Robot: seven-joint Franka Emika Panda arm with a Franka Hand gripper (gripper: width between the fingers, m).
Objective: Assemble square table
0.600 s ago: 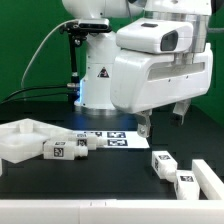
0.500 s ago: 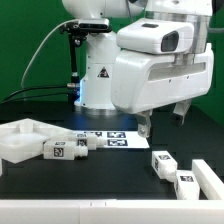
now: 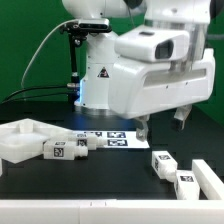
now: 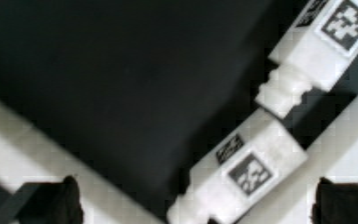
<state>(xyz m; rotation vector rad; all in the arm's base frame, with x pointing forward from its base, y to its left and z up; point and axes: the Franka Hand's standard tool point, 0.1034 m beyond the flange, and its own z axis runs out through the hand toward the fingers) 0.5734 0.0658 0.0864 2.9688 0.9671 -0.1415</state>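
Note:
The square table top (image 3: 20, 140) lies flat at the exterior view's left, with two tagged white legs (image 3: 58, 151) (image 3: 80, 144) beside it. More tagged legs (image 3: 163, 163) (image 3: 185, 181) lie at the exterior view's right. My gripper (image 3: 164, 123) hangs open and empty above the table, over the right-hand legs. In the wrist view, two legs (image 4: 250, 165) (image 4: 327, 45) lie end to end between and beyond the dark fingertips (image 4: 48, 203). The gripper (image 4: 194, 208) touches neither.
The marker board (image 3: 115, 138) lies in front of the big white robot base (image 3: 98, 75). Another white part (image 3: 211, 176) sits at the exterior view's far right. A pale strip (image 4: 25, 140) crosses one corner of the wrist view.
The hand has sunk slightly toward the right-hand legs. The parts on the table have not moved.

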